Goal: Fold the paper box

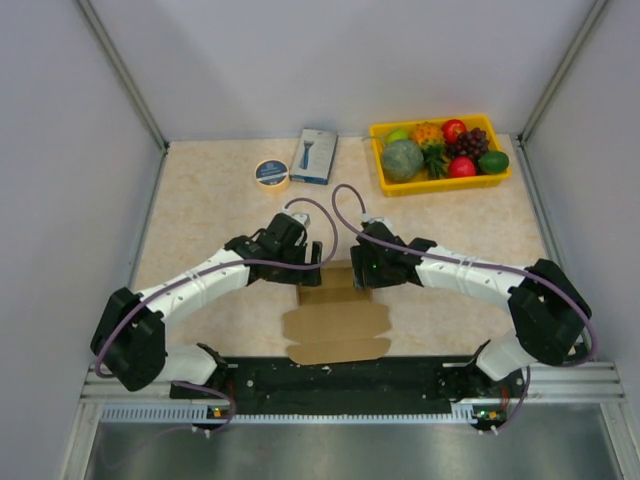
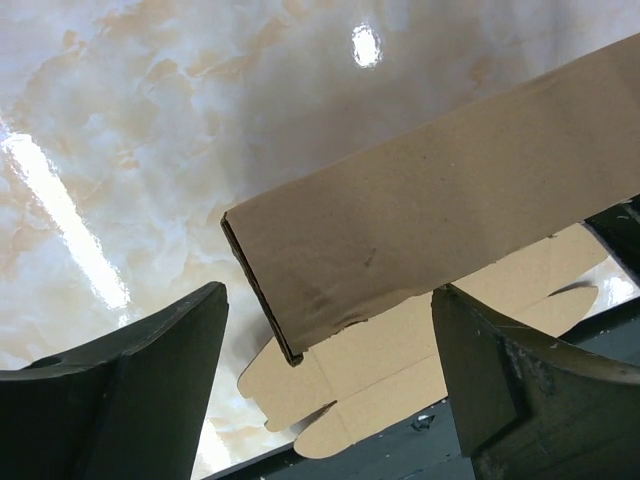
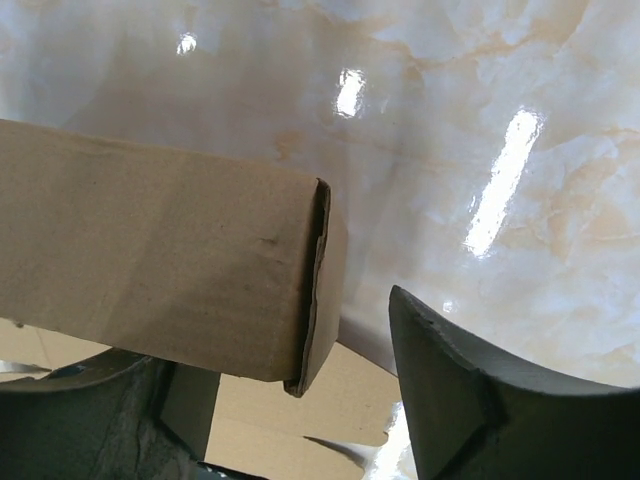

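Note:
The paper box (image 1: pixel 335 328) is a brown cardboard blank lying at the near middle of the table, its rounded flaps flat toward the front edge. Its far panel (image 2: pixel 430 210) stands folded up as a doubled wall between the two grippers. My left gripper (image 1: pixel 312 258) is at that wall's left end. In the left wrist view the left gripper (image 2: pixel 328 291) is open, the wall's corner hanging between the fingers and the wall running on past the right finger. My right gripper (image 1: pixel 358 265) is at the right end. There the right gripper (image 3: pixel 270 340) is open, the wall (image 3: pixel 150 250) covers part of one finger, and the other finger (image 3: pixel 450 390) stays apart.
A yellow tray (image 1: pixel 445 187) of fruit stands at the back right. A small blue-and-white box (image 1: pixel 314 156) and a tape roll (image 1: pixel 271 174) lie at the back middle. A black rail (image 1: pixel 340 378) runs along the near edge, and walls close in both sides.

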